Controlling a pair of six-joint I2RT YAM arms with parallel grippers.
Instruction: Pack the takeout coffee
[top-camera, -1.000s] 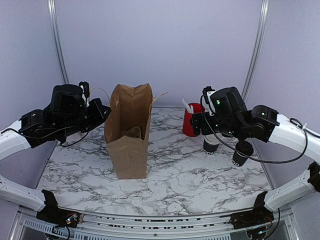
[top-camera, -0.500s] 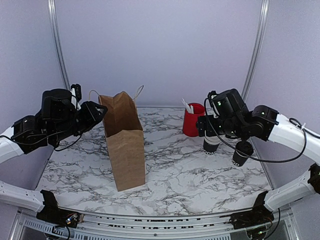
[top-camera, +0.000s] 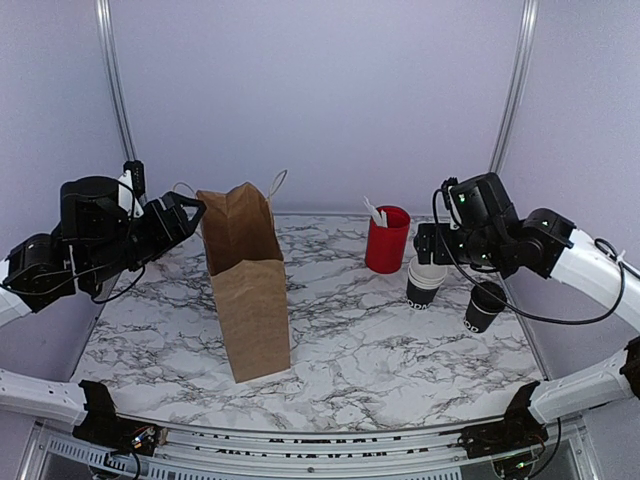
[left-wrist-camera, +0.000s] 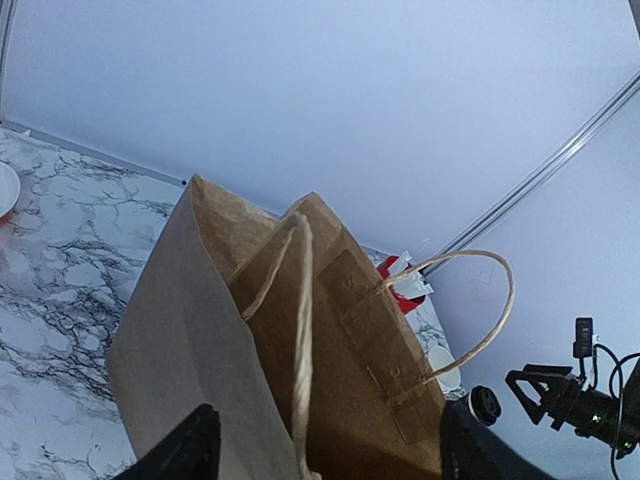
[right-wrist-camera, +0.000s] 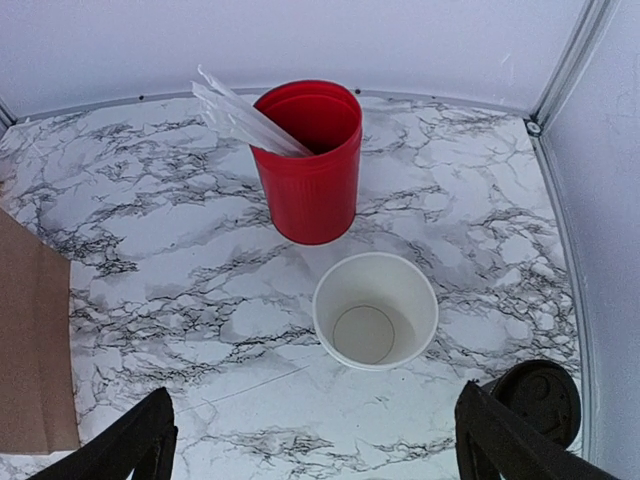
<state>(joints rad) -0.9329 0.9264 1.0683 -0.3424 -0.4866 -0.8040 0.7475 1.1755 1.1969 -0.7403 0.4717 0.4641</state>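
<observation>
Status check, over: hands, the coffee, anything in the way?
Left hand open beside paper bag top; right hand open, empty, above lidless cup stack. Lidded coffee upright on table, untouched. Stack close on its left; red cup farther back.

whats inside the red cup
The red cup holds white utensils that lean out over its left rim. Their lower ends and the cup's bottom are hidden in its dark interior.

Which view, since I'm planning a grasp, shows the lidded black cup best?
Top external: the lidded cup shows whole, lid and side. Right wrist shows only its lid from above; left wrist just a tiny glimpse.
</observation>
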